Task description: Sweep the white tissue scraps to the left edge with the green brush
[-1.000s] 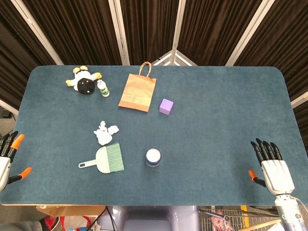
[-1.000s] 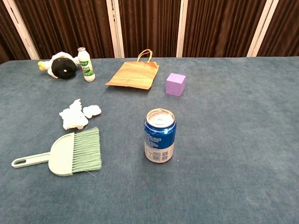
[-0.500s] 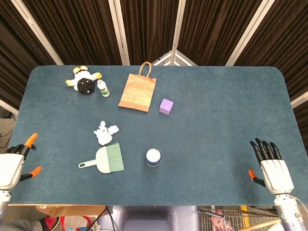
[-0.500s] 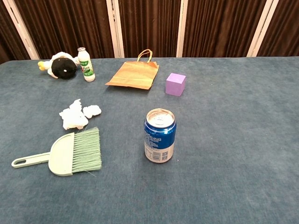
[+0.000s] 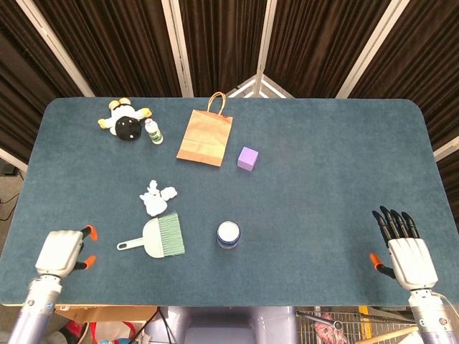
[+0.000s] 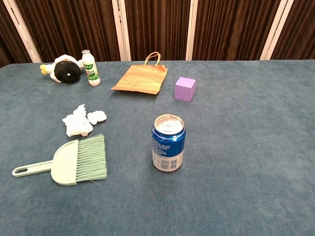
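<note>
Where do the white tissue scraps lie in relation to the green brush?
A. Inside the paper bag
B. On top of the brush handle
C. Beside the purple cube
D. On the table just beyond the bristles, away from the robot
D: the white tissue scraps lie on the table just past the bristle end of the green brush, on its far side.

One green brush (image 5: 156,239), two white tissue scraps (image 5: 156,198), one can (image 5: 228,234), one paper bag (image 5: 205,137), one purple cube (image 5: 247,158), one bottle (image 5: 153,132), one plush toy (image 5: 126,122).
</note>
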Tool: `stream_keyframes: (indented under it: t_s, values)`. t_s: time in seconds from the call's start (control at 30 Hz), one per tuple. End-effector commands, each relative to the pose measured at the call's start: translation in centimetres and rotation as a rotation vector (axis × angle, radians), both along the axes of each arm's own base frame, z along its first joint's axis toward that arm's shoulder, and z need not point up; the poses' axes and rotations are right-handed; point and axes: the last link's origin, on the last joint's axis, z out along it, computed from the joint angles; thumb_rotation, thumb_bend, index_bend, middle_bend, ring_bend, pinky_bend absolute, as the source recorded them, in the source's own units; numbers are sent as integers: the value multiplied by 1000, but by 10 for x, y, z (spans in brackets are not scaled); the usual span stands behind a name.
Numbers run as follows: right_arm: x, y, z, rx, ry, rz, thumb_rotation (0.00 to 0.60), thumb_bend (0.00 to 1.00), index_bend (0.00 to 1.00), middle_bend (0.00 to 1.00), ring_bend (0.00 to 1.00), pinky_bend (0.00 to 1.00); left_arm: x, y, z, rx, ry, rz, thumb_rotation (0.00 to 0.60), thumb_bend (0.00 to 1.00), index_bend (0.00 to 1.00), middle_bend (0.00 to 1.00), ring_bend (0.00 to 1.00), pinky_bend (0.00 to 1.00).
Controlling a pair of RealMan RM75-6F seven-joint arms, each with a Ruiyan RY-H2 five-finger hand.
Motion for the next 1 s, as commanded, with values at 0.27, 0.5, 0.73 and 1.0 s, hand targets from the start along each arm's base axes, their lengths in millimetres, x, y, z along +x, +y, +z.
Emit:
stream_keyframes:
  t_s: [0.27, 0.5, 0.73, 1.0]
  values:
    - [0, 0, 0, 1, -5, -3, 600, 323, 0, 0, 0, 0, 10, 21, -44, -39, -28, 151, 600, 354, 428, 1000, 1000, 1000]
    - [0, 1, 0, 4, -7, -2, 600, 322, 0, 0, 0, 0, 15, 32, -58, -17, -69, 208, 600, 382, 411, 1000, 1000, 1000]
    - [0, 1, 0, 5, -9, -2, 600, 322, 0, 0, 0, 0, 21, 37, -75, -26, -107, 266, 600, 404, 409, 1000, 1000, 1000]
    - [0, 1, 0, 7, -7, 1, 600, 323, 0, 0, 0, 0, 31, 40, -89, -38, -142, 265, 600, 427, 417, 1000, 1000, 1000]
